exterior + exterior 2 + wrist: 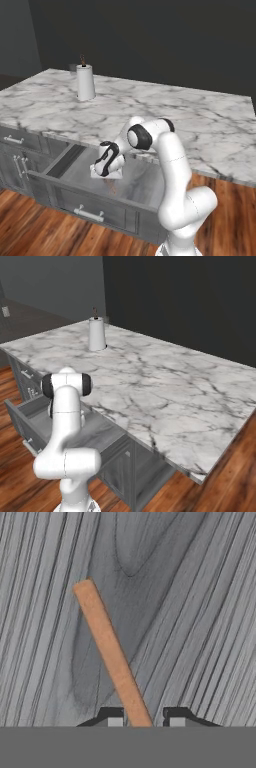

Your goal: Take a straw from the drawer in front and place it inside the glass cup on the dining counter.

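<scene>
My gripper (pixel 142 722) is narrowed around the straw (pixel 111 649), which lies on the drawer (pixel 142 182) floor; firm contact unconfirmed. I should finish closing squarely, then lift vertically.

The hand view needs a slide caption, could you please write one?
Gripper fingers straddling the orange straw on the drawer's grey floor.

No readable text, labels, brands, numbers or signs anywhere; all surfaces plain.
</scene>
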Tool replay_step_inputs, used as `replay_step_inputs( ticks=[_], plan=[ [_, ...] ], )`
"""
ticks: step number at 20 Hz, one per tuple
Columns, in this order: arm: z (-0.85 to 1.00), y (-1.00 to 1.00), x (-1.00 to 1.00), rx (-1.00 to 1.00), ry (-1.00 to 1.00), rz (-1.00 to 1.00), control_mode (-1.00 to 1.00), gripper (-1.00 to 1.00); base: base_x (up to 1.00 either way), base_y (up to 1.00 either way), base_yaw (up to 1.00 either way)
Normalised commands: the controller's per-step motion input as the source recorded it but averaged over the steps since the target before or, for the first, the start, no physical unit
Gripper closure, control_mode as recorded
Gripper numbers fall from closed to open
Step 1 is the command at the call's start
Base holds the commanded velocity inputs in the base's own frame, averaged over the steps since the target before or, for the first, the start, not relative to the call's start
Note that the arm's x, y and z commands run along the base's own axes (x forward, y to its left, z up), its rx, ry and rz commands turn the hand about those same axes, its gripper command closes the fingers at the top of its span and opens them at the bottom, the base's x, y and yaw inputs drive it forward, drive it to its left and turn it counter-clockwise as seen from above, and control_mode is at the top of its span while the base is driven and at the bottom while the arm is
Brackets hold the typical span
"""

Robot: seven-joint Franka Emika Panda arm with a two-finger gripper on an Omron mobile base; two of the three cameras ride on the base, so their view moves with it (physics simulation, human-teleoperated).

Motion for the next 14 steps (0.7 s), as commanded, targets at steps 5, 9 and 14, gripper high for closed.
replay_step_inputs(
  ticks=[5,9,14],
  plan=[
    [0.0,0.1,-0.68,0.0,0.0,0.0,-1.0,1.0,0.0,0.0,0.0],
    [0.0,0.17,-0.89,0.0,-0.06,0.0,-1.0,1.0,0.0,0.0,0.0],
    [0.42,0.13,-0.89,0.0,-0.2,0.0,-1.0,1.0,0.0,0.0,0.0]
  ],
)
